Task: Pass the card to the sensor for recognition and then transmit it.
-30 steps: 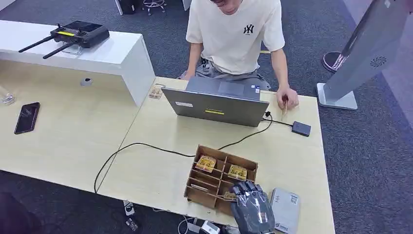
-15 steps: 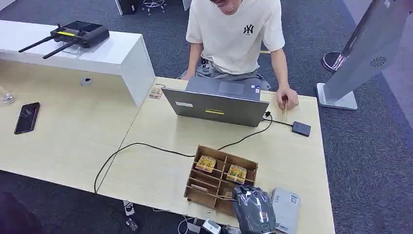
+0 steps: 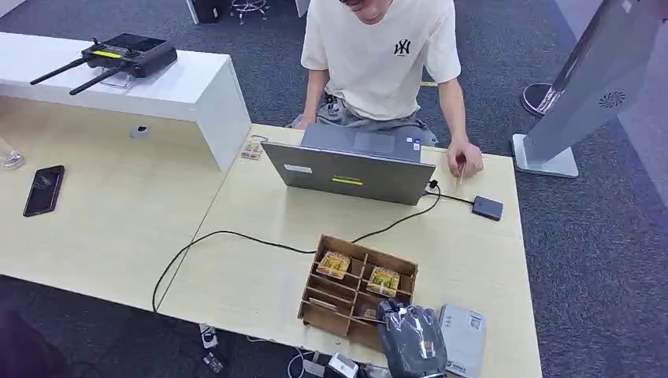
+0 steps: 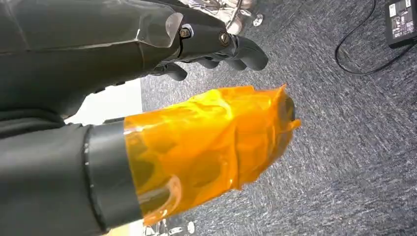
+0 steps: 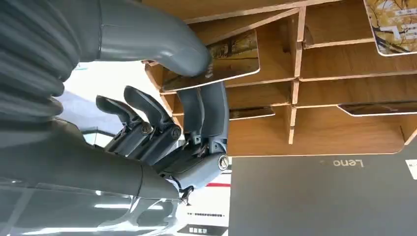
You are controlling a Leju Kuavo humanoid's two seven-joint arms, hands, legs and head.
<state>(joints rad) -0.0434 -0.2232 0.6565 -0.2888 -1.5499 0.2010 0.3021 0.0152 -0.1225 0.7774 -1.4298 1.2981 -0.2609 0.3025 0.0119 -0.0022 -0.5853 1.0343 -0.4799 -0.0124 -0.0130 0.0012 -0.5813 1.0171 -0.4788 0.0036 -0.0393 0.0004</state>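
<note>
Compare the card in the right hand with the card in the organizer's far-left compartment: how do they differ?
The pinched card is gripped between the right hand's thumb and fingers; the far-left card lies untouched. The pinched card sits in a near compartment of the wooden organizer, the other in a far one. Both carry yellowish prints.

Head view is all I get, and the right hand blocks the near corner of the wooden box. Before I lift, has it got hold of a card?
Observer: Yes. The right wrist view shows the thumb on top of a card, darker fingers under it.
Operator: Is the card out of the wooden box?
Observer: No, it lies partly inside a compartment of the wooden box.
Operator: And the left hand?
Observer: The left hand holds nothing, over grey carpet.
</note>
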